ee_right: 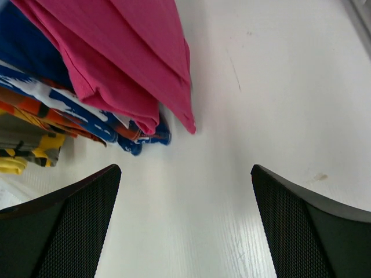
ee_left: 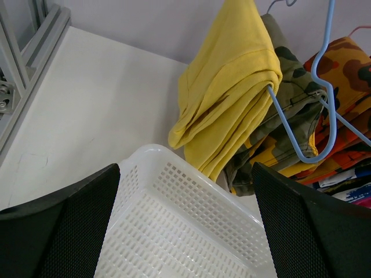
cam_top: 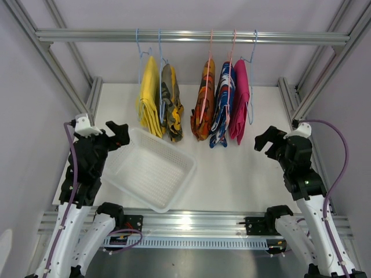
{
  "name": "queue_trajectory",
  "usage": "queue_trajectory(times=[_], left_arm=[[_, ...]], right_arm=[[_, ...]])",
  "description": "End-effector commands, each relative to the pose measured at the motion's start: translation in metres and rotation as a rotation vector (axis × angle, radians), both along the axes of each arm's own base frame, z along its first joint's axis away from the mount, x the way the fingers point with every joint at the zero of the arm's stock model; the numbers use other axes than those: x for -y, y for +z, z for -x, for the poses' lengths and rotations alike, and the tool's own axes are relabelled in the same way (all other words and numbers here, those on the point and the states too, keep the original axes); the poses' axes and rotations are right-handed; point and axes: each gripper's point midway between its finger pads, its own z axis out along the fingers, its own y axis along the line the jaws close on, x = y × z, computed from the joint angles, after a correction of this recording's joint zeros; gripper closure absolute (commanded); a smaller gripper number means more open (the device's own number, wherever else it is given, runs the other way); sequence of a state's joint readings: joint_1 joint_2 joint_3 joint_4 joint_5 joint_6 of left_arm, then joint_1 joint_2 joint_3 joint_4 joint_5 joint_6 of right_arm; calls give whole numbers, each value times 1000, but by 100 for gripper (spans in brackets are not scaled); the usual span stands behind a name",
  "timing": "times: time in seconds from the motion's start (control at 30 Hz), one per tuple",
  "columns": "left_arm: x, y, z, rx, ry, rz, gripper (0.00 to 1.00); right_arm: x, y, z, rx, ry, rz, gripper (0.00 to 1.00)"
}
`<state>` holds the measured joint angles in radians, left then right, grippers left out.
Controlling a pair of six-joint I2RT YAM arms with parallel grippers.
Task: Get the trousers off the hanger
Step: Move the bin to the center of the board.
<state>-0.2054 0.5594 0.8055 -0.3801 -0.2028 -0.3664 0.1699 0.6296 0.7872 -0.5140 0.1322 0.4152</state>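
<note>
Hanging on a rail, five trousers, white basket under the gaping, empty left gripper, right gripper equally wide, empty

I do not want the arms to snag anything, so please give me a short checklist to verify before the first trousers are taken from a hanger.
1. Left gripper open and empty: ok.
2. Right gripper open and empty: ok.
3. Yellow trousers, camouflage trousers, orange trousers, blue-red-white trousers, pink trousers all hang from the rail: ok.
4. White basket empty: ok.
5. Table bare on the approach to pink trousers: ok.
6. How the trousers are fastened on the hangers: cannot tell.
</note>
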Motion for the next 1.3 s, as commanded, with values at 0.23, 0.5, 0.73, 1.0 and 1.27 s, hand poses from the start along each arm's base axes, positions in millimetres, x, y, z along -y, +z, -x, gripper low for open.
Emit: queue_trajectory(times=[0.23,0.5,0.73,1.0,1.27], left_arm=[[18,57,-15,128,-83,82,1],[37,85,-49,115,-155,95,0],[63,99,-83,92,-285,142,1],[84,109,-99,83,-443,220,1],[30,87,-67,64,-163,146,1]], right_arm=[[-25,0,-4,49,102,-86,1],[-50,-14,-2,32,241,-127,0],[-63,-20,1,24,304,-161,1],[-65,-21,0,21,316,-169,1],[-65,-21,-2,6,316,-171,0]])
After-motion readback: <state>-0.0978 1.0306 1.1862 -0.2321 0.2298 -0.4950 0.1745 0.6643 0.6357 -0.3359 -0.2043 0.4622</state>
